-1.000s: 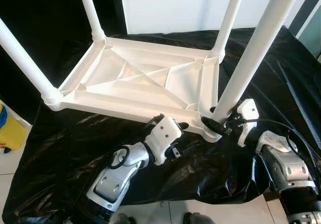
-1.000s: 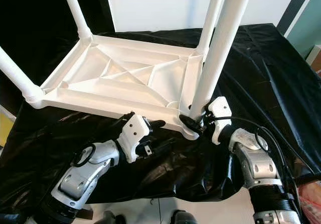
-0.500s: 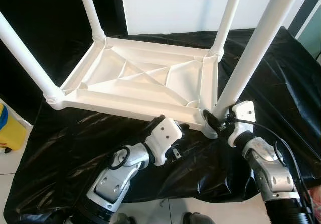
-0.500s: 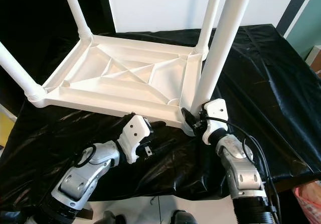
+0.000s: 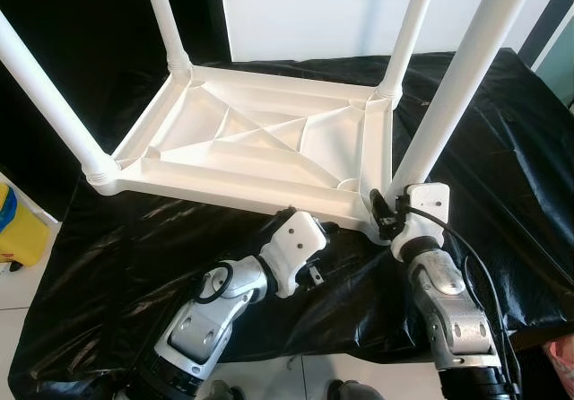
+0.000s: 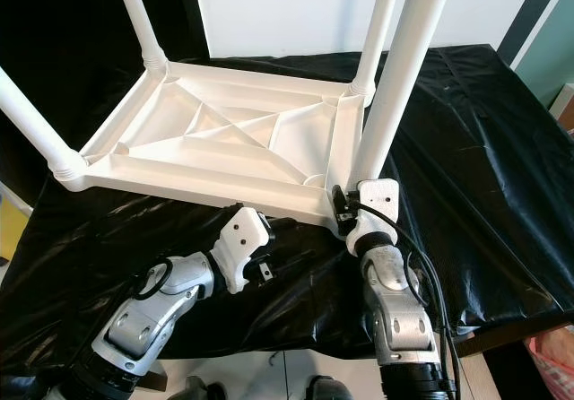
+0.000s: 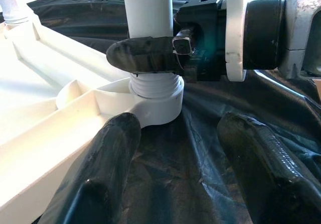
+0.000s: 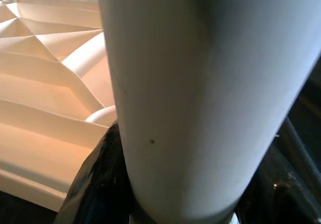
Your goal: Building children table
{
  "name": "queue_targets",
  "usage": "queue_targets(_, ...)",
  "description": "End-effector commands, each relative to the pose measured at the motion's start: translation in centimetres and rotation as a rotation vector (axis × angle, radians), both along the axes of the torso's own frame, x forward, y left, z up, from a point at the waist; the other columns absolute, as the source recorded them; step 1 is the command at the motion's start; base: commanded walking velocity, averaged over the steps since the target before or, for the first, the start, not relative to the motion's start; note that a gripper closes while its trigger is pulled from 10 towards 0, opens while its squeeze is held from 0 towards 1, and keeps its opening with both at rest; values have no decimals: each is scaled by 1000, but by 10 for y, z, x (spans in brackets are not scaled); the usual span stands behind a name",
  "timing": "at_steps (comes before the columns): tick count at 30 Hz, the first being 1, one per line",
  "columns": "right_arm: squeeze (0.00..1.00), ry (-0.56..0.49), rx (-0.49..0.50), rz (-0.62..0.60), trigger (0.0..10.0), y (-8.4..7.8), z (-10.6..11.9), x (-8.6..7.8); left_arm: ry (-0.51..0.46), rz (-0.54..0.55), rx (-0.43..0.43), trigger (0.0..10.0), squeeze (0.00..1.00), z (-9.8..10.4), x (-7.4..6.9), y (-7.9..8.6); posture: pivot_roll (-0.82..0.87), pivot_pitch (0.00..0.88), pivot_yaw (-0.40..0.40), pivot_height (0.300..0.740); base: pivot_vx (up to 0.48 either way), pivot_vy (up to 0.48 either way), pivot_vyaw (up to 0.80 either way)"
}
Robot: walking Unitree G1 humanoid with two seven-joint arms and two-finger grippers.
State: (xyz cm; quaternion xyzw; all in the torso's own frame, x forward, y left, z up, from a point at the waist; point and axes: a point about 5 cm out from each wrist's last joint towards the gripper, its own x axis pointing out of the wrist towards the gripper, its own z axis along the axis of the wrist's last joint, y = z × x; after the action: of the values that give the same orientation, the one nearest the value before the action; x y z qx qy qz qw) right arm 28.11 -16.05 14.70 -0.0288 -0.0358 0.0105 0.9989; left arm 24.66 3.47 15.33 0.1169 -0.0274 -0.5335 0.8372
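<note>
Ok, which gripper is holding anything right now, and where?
The right gripper clasps the near right table leg just above its threaded base; the left gripper is open, holding nothing.

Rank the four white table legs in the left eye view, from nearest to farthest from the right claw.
1. Near-right leg: the right claw is shut on its base.
2. Far-right leg: behind it, same side.
3. Far-left leg and near-left leg: across the tabletop; too close to call.
</note>
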Motion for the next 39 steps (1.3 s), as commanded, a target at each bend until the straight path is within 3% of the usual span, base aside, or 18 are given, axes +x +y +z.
queue_targets(1,0,71,-17,-132,10000,-8,-15,-6,2,-19,11,10000,0,-3,-2,-2,-116,109,23,740,0,0,0)
queue_targets(2,0,90,7,-139,10000,6,-20,-10,-2,-15,9,10000,0,-2,-1,-2,-107,107,18,740,0,0,0)
queue_targets(4,0,99,26,-157,10000,13,-21,-12,-4,-12,8,10000,0,-1,-1,-2,-109,105,20,740,0,0,0)
queue_targets(13,0,107,39,-191,10000,17,-21,-13,-6,-15,7,10000,0,-1,-1,-3,-110,103,21,740,0,0,0)
queue_targets(14,1000,98,44,-199,10000,16,-19,-13,-6,-15,6,10000,0,-1,-1,-3,-112,103,21,740,0,0,0)
queue_targets(24,1000,13,32,-149,10000,2,-10,-11,-8,-11,3,10000,0,-1,-1,-3,-111,106,17,740,0,0,0)
queue_targets(25,894,-4,21,-114,10000,-4,-9,-10,-10,-9,4,10000,0,-1,-1,-2,-109,107,16,740,0,0,0)
queue_targets(26,894,-12,14,-91,10000,-7,-9,-10,-10,-8,4,10000,0,-1,-1,-2,-110,108,17,740,0,0,0)
queue_targets(27,0,-31,11,-47,10000,-10,-7,-10,-10,-7,4,10000,0,-1,-1,-2,-111,109,17,740,0,0,0)
queue_targets(33,0,-48,6,68,10000,-15,-5,-8,-10,-5,4,10000,0,-1,-1,-1,-114,113,22,740,0,0,0)
queue_targets(35,0,-68,-24,209,10000,-18,-2,-5,-11,-3,5,10000,0,0,0,-1,-117,119,28,740,0,0,0)
queue_targets(37,0,-70,-37,268,10000,-19,0,-3,-11,-2,5,10000,0,0,1,-1,-117,121,29,740,0,0,0)
queue_targets(39,0,-27,-35,392,10000,-18,-1,-1,-14,1,6,10000,0,1,2,-1,-115,124,32,740,0,0,0)
